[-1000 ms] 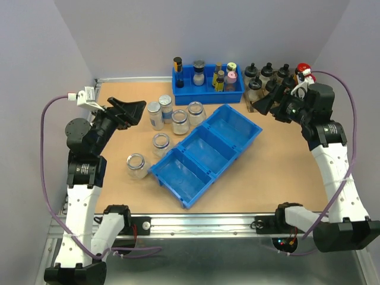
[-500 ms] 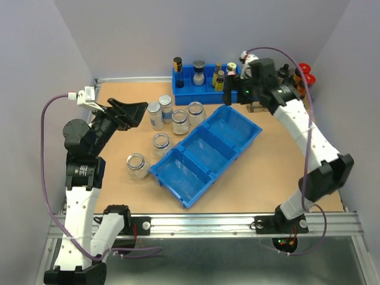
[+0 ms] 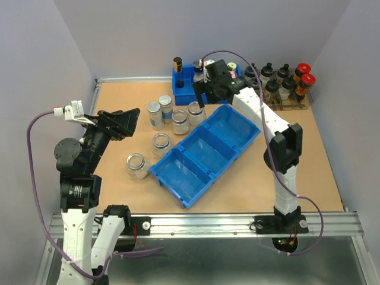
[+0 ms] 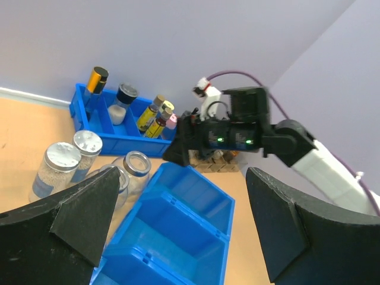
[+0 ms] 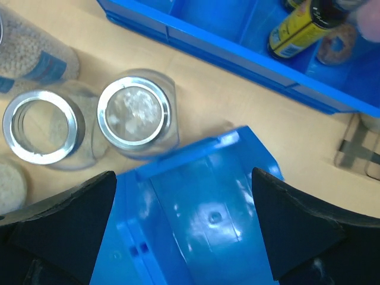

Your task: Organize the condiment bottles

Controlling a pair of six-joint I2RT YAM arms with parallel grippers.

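Observation:
Several condiment bottles stand left of the blue three-part bin (image 3: 205,151): two silver-capped jars (image 3: 154,114) (image 3: 165,108) and uncapped jars (image 3: 196,112) (image 3: 180,122) (image 3: 160,144) (image 3: 136,165). My right gripper (image 3: 200,95) hovers open above the bin's far end, beside the rearmost open jar (image 5: 135,113); nothing sits between its fingers (image 5: 65,214). A second open jar (image 5: 40,124) shows at its left. My left gripper (image 3: 131,119) hangs open and empty left of the jars, facing the capped jars (image 4: 56,169) and the bin (image 4: 178,225).
A blue tray (image 3: 237,95) at the back holds small colourful bottles (image 3: 178,71). Dark bottles with black and red caps (image 3: 279,80) stand on a rack at the back right. Grey walls close in the table on three sides.
My right arm has swung from the back right corner leftward to the bin's far end near the jars. The left arm has drawn back and up a little. No jar has moved.

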